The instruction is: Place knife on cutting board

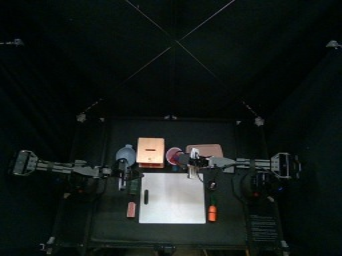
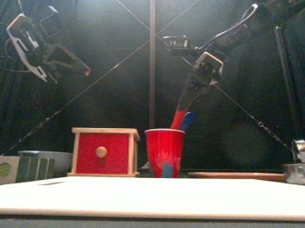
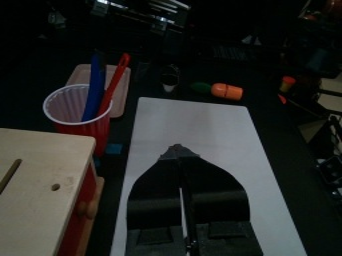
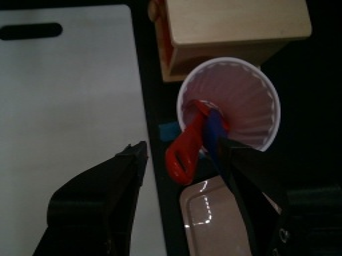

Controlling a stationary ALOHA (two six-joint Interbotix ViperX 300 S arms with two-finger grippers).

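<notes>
white cutting board (image 2: pixel 155 198) lies bare up front. right hand (image 4: pixel 181 165) is spread wide around the red knife (image 4: pixel 189 148) in the red cup (image 2: pixel 165 152); pinch the handle firmly, then lift straight up.

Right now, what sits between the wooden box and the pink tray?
The red cup holding utensils stands between the wooden box and the pink tray, in the top view.

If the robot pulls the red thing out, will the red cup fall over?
It might. The red cup looks thin, light and tall, with long utensils leaning out, so a sideways tug from the right gripper could tip it.
</notes>
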